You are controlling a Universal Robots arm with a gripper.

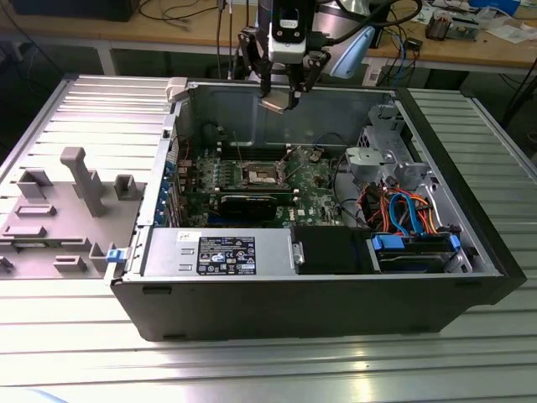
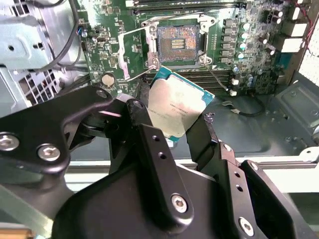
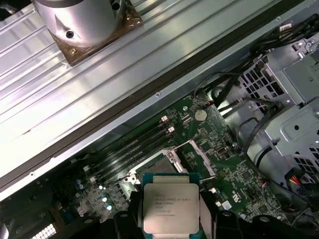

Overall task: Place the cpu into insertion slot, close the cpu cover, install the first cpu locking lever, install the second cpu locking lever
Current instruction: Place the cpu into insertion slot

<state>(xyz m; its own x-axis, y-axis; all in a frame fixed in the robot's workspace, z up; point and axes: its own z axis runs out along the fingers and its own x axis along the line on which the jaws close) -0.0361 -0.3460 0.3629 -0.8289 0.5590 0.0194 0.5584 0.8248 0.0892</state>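
The gripper (image 1: 279, 101) clasped the cpu (image 2: 174, 104) above the case (image 1: 294, 311) in the exterior view. The second wrist view showed the slot (image 2: 178, 44) exposed and the cover (image 2: 133, 54) swung open.

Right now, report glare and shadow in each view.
Exterior view: the ribbed table glares white in front, and the case interior is shaded. Second wrist view: the cpu and insertion slot are evenly lit. First wrist view: bright table, dimmer motherboard.

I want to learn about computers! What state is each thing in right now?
cpu: held by the hand above the motherboard
hand: shut on the cpu
insertion slot: empty, uncovered
cpu cover: swung open
computer case: side open
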